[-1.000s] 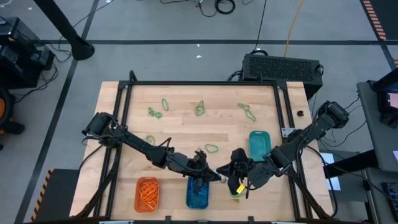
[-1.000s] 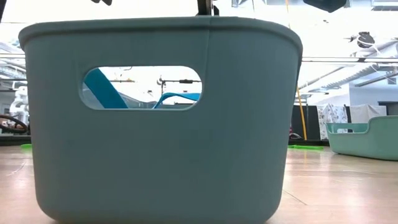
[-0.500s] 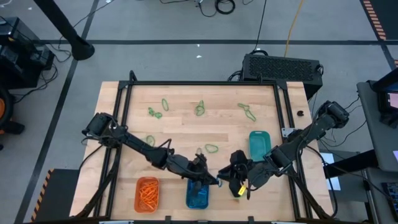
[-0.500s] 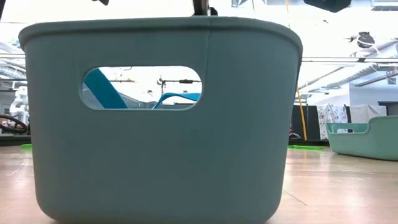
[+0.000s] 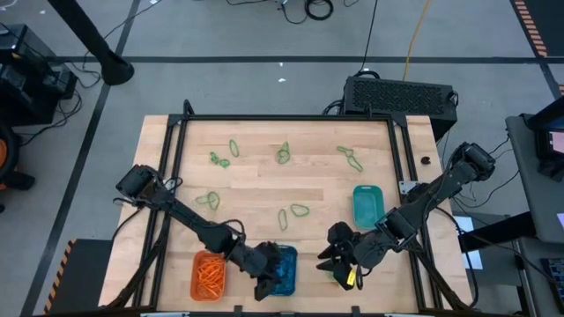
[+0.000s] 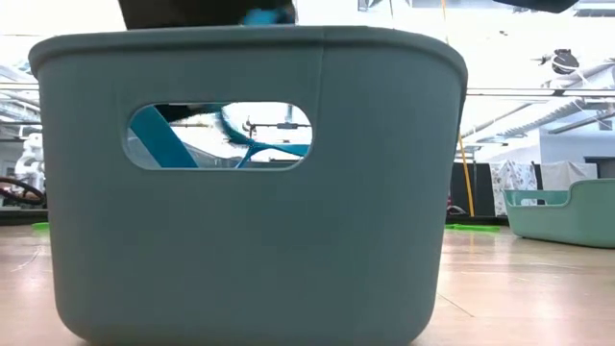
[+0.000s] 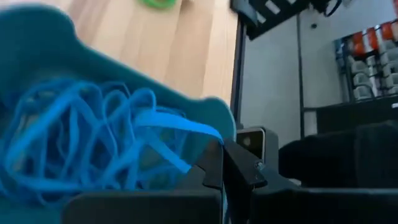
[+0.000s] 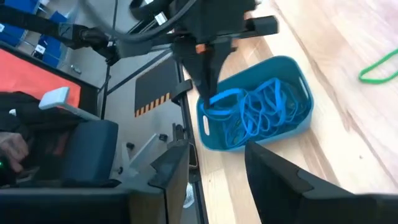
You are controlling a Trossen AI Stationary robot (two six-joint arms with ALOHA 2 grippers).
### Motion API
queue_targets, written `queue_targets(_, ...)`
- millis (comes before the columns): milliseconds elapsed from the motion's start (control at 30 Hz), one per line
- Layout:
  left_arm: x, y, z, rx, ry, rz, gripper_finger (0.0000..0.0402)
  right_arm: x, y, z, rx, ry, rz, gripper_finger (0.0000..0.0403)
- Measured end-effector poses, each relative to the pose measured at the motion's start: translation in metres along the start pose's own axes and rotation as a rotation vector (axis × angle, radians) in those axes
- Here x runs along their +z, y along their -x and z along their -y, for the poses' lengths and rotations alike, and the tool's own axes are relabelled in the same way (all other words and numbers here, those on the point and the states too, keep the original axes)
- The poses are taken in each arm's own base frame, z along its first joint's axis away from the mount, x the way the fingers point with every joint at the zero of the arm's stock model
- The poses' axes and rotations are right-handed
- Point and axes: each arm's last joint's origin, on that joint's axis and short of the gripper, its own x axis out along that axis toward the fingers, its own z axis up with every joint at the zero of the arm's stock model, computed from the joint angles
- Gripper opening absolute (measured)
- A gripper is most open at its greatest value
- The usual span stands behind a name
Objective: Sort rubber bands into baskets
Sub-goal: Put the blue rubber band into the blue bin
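The left end effector (image 5: 266, 283) hangs over the blue basket (image 5: 286, 273) at the near edge of the tabletop (image 5: 256, 180), its fingers pressed together on a blue rubber band (image 7: 180, 127) that trails down into the tangle of blue bands already inside; the right end effector (image 8: 214, 165) sits just beside that basket with its fingers apart and nothing between them, close to a green band (image 5: 333, 275) lying near the tabletop's edge. The orange basket (image 5: 209, 274) holds orange bands; the teal basket (image 5: 367, 205) stands well apart to the right, and green bands (image 5: 283, 154) lie scattered across the far half of the tabletop. The risk here is snagging: if the pinched band has threaded through the pile, lifting away could drag several loops out over the rim, or the band could cling to a finger on release; the two arms also stand near enough that a careless sweep might nudge the basket.
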Motion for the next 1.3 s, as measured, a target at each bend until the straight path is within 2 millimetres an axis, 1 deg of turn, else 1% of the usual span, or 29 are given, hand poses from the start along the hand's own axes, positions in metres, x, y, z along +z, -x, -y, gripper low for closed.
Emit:
queue_targets(167,-0.005,0.004,0.013,0.05,0.01,-0.07,0.0001,0.001,0.0,0.001,-0.016,0.002,0.029,0.0148)
queue_targets(333,-0.007,0.007,0.016,0.101,0.013,-0.114,0.0001,0.003,0.0,0.001,-0.041,0.006,0.071,0.0148)
queue_targets(467,-0.005,0.007,0.016,0.098,0.035,-0.106,0.0001,0.003,0.0,0.001,-0.04,0.005,0.071,0.0148)
queue_targets(567,-0.005,0.007,0.015,0.11,0.035,-0.097,0.0001,0.003,0.0,0.001,-0.04,0.006,0.071,0.0148)
queue_targets(700,0.0,0.007,0.011,0.123,0.045,-0.08,0.0001,0.003,0.0,0.001,-0.04,0.004,0.072,0.0148)
queue_targets(867,0.005,0.0,0.008,0.096,0.054,-0.058,0.0001,0.003,0.0,0.001,-0.04,0.002,0.072,0.0148)
queue_targets(1000,0.0,-0.009,0.003,0.092,0.06,-0.109,0.0001,0.003,0.0,0.001,-0.04,0.002,0.071,0.0148)
queue_targets(1133,-0.001,-0.01,0.002,0.086,0.06,-0.125,0.0003,0.003,0.0,0.001,-0.04,0.005,0.07,0.0148)
queue_targets(1200,-0.001,-0.01,0.002,0.086,0.059,-0.128,0.0012,0.003,0.0,0.001,-0.04,0.009,0.07,0.0148)
queue_targets(1300,0.0,-0.009,0.002,0.086,0.058,-0.128,0.0036,0.003,0.0,0.001,-0.039,0.009,0.069,0.0148)
